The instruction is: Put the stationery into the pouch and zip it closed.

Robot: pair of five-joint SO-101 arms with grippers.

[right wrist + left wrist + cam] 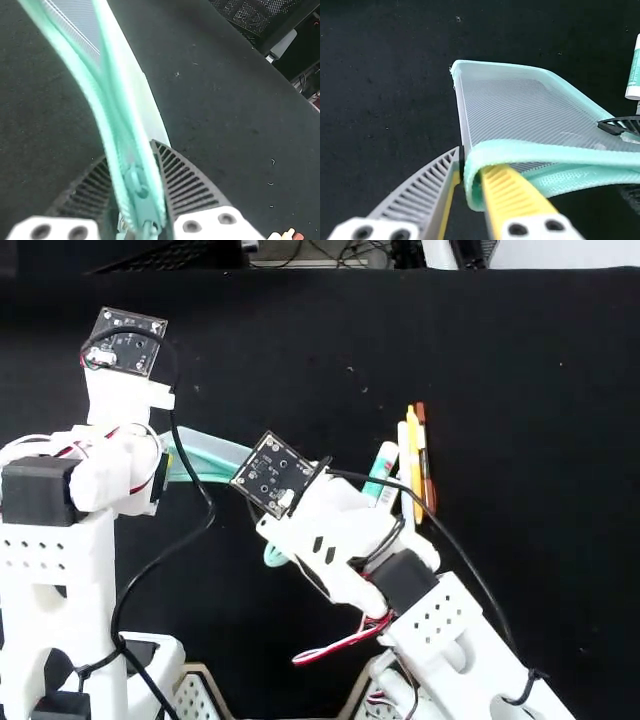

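Note:
A mint mesh pouch (520, 105) hangs between both arms above the black table; in the high view the pouch (205, 460) runs from the left arm to the middle arm. My left gripper (470, 165) is shut on one end of its rim, yellow finger (512, 197) inside, grey finger (427, 187) outside. My right gripper (131, 160) is shut on the other end, black fingers either side of the zipper slider (140, 192). Yellow, orange and white pens (417, 455) and a teal-labelled glue stick (380, 473) lie on the table to the right of the pouch.
The black cloth table (520, 390) has free room at the back and right. The right arm's base (450, 640) and loose cables (340, 640) stand near the front edge. The left arm's white tower (50, 540) fills the left side.

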